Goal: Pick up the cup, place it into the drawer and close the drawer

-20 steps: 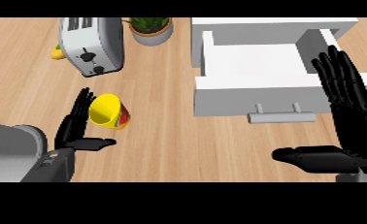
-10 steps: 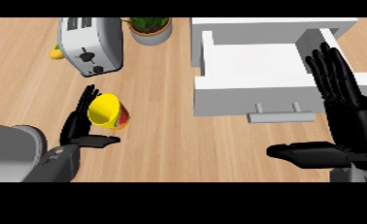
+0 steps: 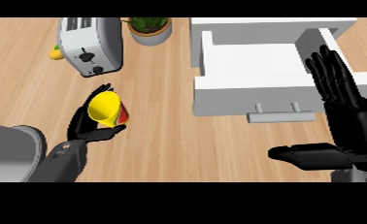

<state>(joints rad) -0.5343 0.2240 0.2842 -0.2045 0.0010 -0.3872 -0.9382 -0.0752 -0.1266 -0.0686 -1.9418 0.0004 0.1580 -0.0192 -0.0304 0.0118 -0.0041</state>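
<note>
Yellow cone-shaped cup [image 3: 106,107] sits with your left hand [image 3: 87,126] closing round it near the table's left edge; the open white drawer [image 3: 251,65] lies to its right, beside your flat-open right hand [image 3: 342,104].

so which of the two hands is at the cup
The left hand, at the view's lower left: its fingers and thumb sit round the yellow cup. The right hand is open beside the drawer, touching nothing.

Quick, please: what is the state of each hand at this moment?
Left hand: fingers and thumb closing round the yellow cup, not yet holding it.
Right hand: open, fingers straight, holding nothing, beside the open drawer.
</note>
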